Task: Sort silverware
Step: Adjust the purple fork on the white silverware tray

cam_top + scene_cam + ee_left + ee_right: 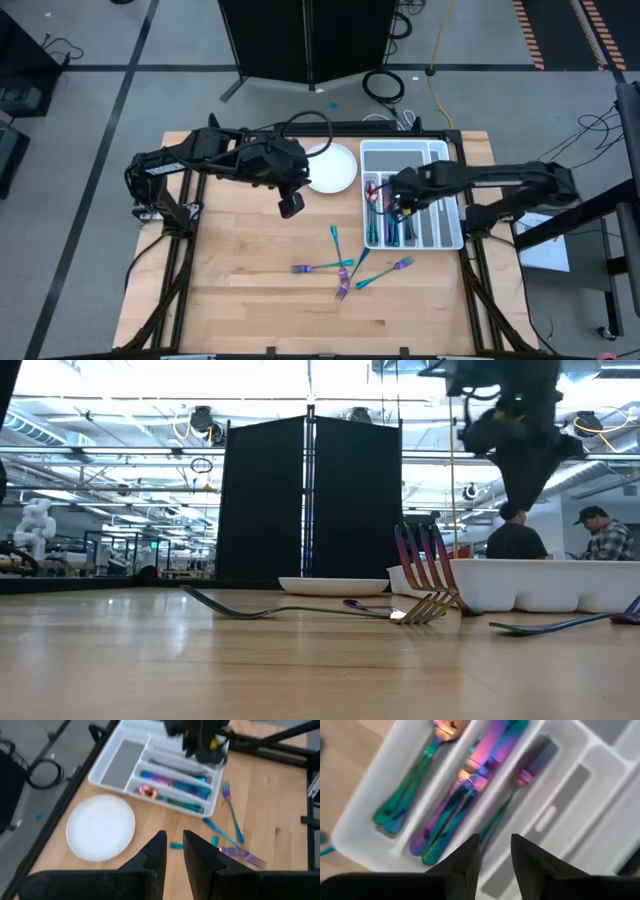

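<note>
Hovering over the white compartmented tray [452, 200], the right claw [495, 851] is parted, empty; iridescent forks [345, 270] mid-bench need fetching next; the left claw [174, 851], narrowly parted, waits.

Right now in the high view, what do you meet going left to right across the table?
Left gripper → white plate → loose forks on the wood → right gripper over the tray.
</note>
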